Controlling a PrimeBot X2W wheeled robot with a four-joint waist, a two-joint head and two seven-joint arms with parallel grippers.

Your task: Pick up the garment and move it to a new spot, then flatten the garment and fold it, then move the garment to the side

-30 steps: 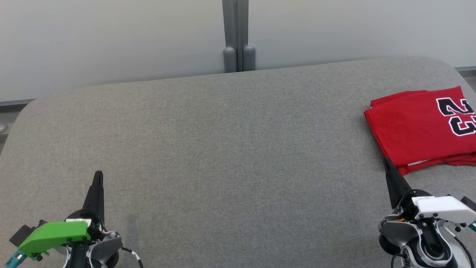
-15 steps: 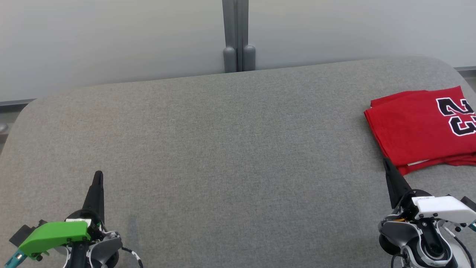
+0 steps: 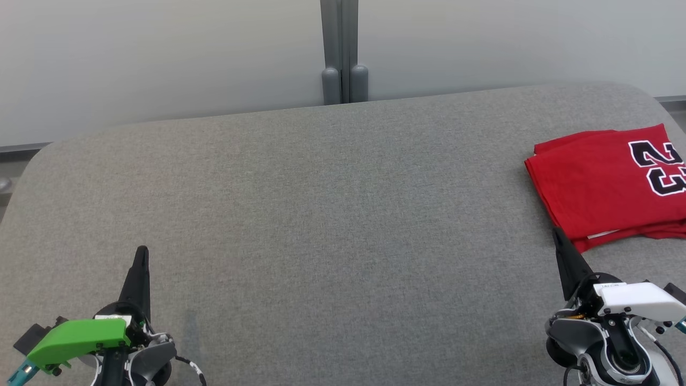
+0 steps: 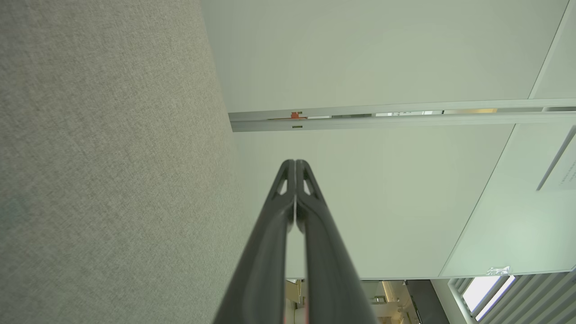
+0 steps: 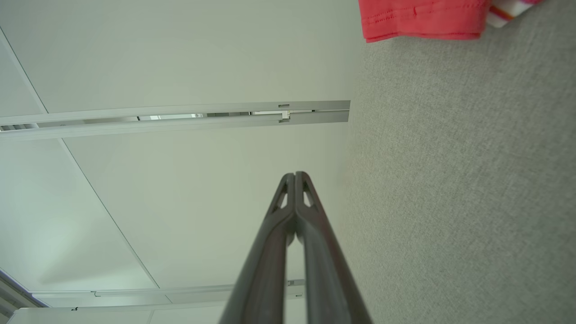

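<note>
**Folded, parked, and nothing stirs**

The garment lies folded, a red slab at three o'clock on the worktop, number patch up, running off the view's edge. Over the last second nothing has changed. The left gripper sits at seven o'clock and the right gripper at five, near the garment's lower corner but clear of it. Both pairs of fingers are pressed shut on nothing. With the fold made and the garment off to the side, the job looks finished and the arms seem parked.

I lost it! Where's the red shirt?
In the head view, the folded red shirt lies far right on the table, just beyond the right end effector.
</note>
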